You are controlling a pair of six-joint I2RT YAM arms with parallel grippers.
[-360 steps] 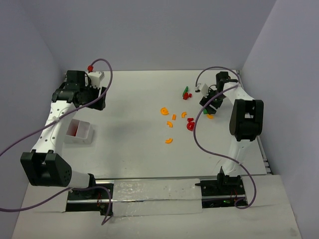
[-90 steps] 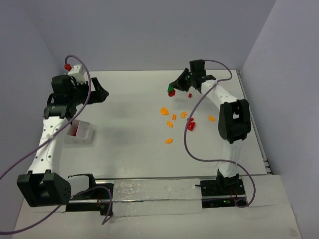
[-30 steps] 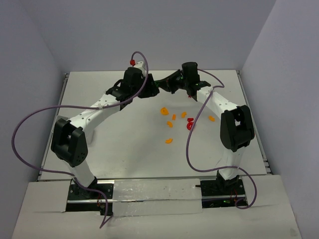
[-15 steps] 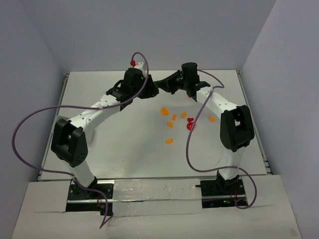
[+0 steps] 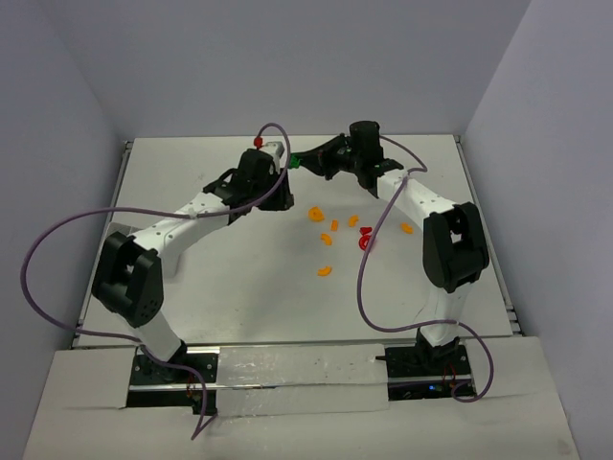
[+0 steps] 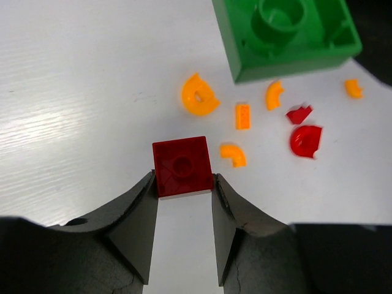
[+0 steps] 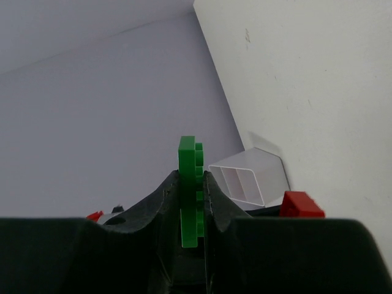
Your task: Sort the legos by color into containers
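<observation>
My left gripper [image 6: 182,179] is shut on a red square lego [image 6: 182,165], pinched at its fingertips above the table. My right gripper [image 7: 190,179] is shut on a green lego [image 7: 188,184] held on edge. That green lego [image 6: 288,33] hangs close ahead of the left gripper. In the top view both grippers meet at the table's far middle: left gripper [image 5: 281,191], right gripper [image 5: 308,163], green lego [image 5: 297,161]. Several orange legos [image 6: 199,96] and red legos [image 6: 305,140] lie loose below. The white three-compartment container [image 7: 248,177] shows past the green lego.
Loose orange pieces [image 5: 325,271] and red pieces [image 5: 365,241] are scattered right of centre on the white table [image 5: 239,287]. Purple cables loop off both arms. Grey walls stand close on three sides. In the top view my left arm [image 5: 182,225] stretches over the container's spot.
My left gripper has narrowed onto the red lego and moved across to near the right gripper. The right gripper has closed on the green lego, risen and moved left.
</observation>
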